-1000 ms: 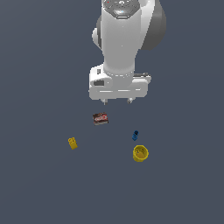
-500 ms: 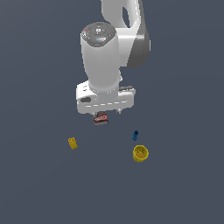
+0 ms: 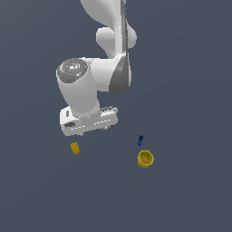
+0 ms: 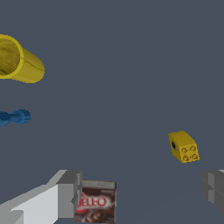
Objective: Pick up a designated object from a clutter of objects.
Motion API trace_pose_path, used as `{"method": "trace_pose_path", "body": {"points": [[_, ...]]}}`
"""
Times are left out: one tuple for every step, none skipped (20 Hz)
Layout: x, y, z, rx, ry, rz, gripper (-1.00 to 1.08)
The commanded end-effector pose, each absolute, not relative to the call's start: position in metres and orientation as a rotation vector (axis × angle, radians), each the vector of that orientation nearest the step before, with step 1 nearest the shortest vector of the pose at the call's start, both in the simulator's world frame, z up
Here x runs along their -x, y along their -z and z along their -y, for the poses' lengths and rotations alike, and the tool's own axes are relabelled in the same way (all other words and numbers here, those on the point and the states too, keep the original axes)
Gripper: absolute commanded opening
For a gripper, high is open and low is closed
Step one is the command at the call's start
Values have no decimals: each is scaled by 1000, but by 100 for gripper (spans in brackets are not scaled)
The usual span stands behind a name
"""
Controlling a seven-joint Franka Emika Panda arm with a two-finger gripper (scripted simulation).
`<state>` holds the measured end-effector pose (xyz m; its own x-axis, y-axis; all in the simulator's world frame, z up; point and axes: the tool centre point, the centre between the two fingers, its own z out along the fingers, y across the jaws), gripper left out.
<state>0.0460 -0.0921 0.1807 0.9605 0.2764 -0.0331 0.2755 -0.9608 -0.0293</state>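
The designated object, a tiny yellow studded block, lies on the dark floor just below and toward the exterior view's left of my gripper. The gripper hangs above the floor, open, with its two grey fingers spread wide and holding nothing. The rest of the clutter is a round yellow cup, a small blue piece and a dark red-labelled flat box. The box shows beside one finger in the wrist view and is hidden behind my hand in the exterior view.
The cup and the blue piece sit close together toward the exterior view's right, well apart from the yellow block. The white arm rises behind the hand. Plain dark floor surrounds everything.
My arm has swung toward the exterior view's left and come lower. The hand now covers the flat box and hangs near the yellow block. No object has moved.
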Motion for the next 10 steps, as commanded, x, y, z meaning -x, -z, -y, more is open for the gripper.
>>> {"method": "trace_pose_path", "body": {"points": [[-51,-164,111,3080,-46,491,100],[-52,-157,119,3078,-42,513,100],[-53,-151,127,3075,-38,535,100],[-54,-144,134,3073,-34,557,100],[-55,-137,142,3070,-30,579,100],[-55,-131,149,3067,-26,600,100],[-56,-124,156,3065,-23,619,100],[-56,-118,162,3063,-20,638,100],[-56,-113,168,3060,-17,656,100],[-56,-108,174,3058,-15,672,100]]}}
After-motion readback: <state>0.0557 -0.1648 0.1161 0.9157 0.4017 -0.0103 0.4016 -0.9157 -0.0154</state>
